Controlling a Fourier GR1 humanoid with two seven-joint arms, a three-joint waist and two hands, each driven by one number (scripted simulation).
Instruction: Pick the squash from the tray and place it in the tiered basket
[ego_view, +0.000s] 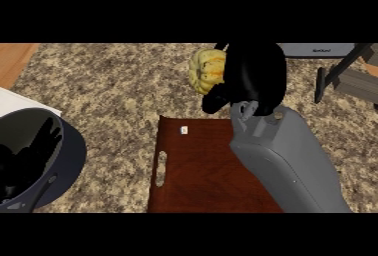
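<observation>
Lumpy yellow squash (207, 69) in black right robot hand (253, 75)

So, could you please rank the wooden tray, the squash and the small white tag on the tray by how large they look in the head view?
1. Wooden tray, largest, though the right forearm covers part of it.
2. Squash, held in the right hand and partly hidden by it.
3. Small white tag, by far the smallest.

One squash (206, 70), one tray (199, 170), perhaps one basket (353, 75).
</observation>
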